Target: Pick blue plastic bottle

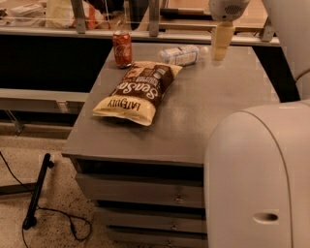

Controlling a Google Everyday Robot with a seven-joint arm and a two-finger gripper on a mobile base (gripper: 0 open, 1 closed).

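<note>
The gripper (219, 53) hangs straight down from the white wrist (227, 8) at the view's top right. The arm's bulky white housing (256, 174) fills the lower right.

"late july" on chip bag (138, 92)

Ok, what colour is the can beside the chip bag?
The can is red, camera view; the gripper hangs right of the blue plastic bottle.
</note>
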